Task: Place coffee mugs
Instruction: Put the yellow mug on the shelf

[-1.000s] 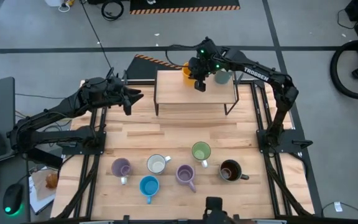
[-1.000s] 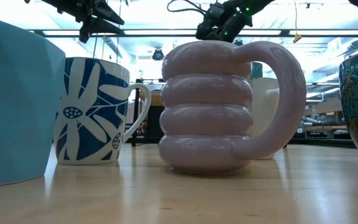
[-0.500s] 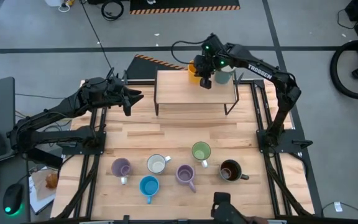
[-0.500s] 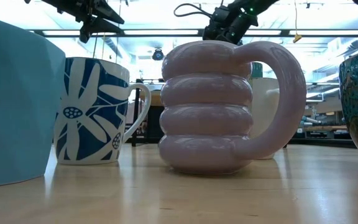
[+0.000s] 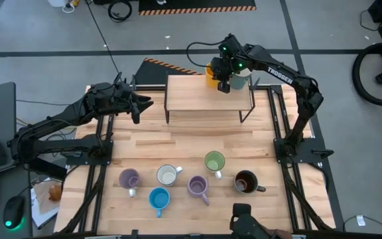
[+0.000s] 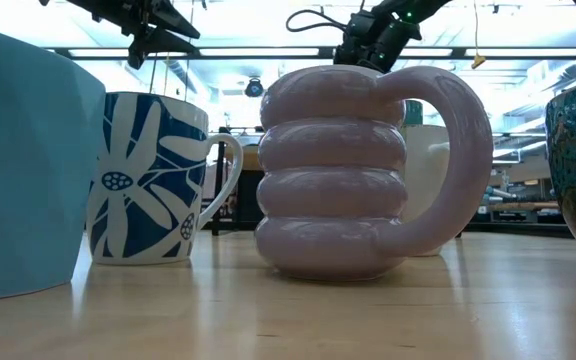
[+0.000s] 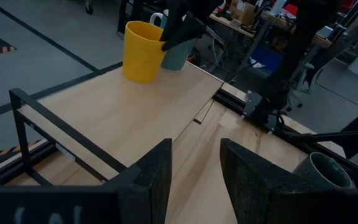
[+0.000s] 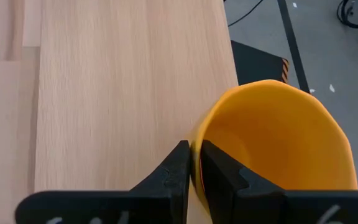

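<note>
Mugs stand in two groups. On the raised wooden shelf (image 5: 207,93) at the far side of the bench (image 5: 191,143), the right claw (image 5: 222,83) is pinched shut on the rim of the orange mug (image 8: 278,140), one finger inside the wall and one outside, as the right wrist view shows. Just beside that claw, on the side away from the orange mug, stands a pale blue-green mug (image 5: 239,82), touching or nearly touching the orange one.

Well away from the right claw, along the near part of the bench, six more mugs stand upright: a light purple mug (image 5: 129,178), a white mug (image 5: 168,175), a blue mug (image 5: 158,198), a second light purple mug (image 5: 197,186), a green mug (image 5: 214,161) and a dark brown mug (image 5: 246,181). In the low view the ribbed purple one fills the middle, with a blue-flowered white one beside it.

The left claw (image 5: 136,107) hangs in the air off the shelf's left end, its fingers spread apart and holding nothing.
</note>
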Motion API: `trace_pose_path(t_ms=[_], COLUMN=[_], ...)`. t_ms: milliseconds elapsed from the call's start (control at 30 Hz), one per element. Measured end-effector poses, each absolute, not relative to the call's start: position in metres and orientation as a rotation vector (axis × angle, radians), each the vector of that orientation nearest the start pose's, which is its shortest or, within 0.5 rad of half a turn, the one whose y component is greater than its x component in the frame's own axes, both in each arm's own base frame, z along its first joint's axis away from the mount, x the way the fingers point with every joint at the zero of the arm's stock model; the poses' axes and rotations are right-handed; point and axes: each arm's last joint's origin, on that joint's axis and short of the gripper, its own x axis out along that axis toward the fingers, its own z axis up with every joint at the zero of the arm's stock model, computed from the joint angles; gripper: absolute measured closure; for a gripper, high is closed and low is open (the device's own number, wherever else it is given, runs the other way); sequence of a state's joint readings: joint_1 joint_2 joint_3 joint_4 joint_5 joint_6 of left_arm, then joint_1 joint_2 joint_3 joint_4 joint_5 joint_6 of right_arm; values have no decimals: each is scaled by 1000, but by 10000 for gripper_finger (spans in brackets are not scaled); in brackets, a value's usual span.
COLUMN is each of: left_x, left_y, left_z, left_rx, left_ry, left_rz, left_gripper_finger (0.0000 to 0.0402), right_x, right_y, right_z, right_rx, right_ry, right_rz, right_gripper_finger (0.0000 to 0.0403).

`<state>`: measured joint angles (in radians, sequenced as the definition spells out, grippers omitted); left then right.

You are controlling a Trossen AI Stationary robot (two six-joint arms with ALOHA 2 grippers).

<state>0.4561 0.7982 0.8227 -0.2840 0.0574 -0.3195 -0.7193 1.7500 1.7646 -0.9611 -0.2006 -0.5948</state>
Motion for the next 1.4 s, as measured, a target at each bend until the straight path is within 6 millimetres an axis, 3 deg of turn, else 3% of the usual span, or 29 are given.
trace_pose_path(t_ms=[467, 767, 1167, 1400], left_x=[156, 156, 156, 156], left_y=[75, 75, 75, 75], left_z=[334, 334, 334, 334], left_rx=[-366, -365, -363, -363], left_ry=[191, 191, 188, 187], left_rz=[433, 432, 432, 432], left_gripper_finger=[261, 261, 261, 261], right_x=[278, 283, 273, 293], right_y=[-234, -228, -218, -214], right_z=[346, 348, 385, 395], right_rx=[-82, -68, -57, -37], right_ry=[989, 982, 801, 644], right_rz=[-200, -220, -371, -476], right_gripper_finger=[294, 278, 276, 276])
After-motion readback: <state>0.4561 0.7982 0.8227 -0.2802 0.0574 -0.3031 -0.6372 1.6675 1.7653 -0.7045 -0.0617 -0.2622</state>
